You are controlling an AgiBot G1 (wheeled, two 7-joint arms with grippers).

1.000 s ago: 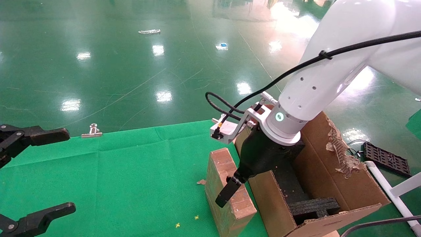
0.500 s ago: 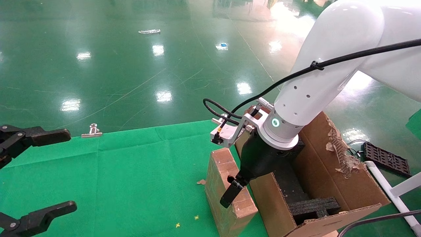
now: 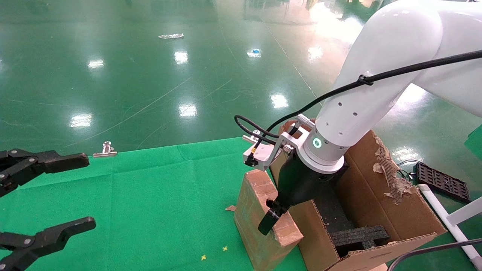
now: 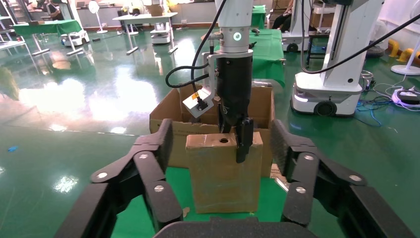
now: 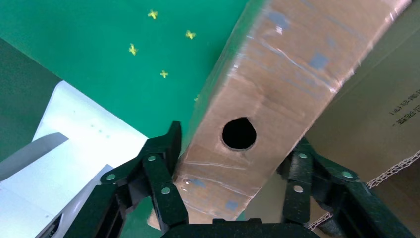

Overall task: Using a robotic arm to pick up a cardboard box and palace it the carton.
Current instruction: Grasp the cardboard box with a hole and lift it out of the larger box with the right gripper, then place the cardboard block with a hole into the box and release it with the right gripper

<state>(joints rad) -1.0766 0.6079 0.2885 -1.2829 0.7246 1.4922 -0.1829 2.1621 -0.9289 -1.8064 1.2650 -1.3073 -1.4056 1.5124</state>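
The right gripper (image 3: 272,214) clamps the upright cardboard box (image 3: 263,222) beside the carton (image 3: 376,210) on the green counter (image 3: 150,195). The left gripper (image 3: 56,195) hovers wide open, holding nothing.

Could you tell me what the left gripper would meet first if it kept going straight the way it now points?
Most likely the right gripper, centred ahead of the open left gripper and clamping the cardboard box; depth is uncertain.

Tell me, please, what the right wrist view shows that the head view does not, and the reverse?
Only the right wrist view shows both fingers pressed on the cardboard box's broad sides, beside its round hole.

Only the head view shows the carton with black foam inside, and the open left gripper parked apart.

Both show the right gripper gripping the box over the green cloth.
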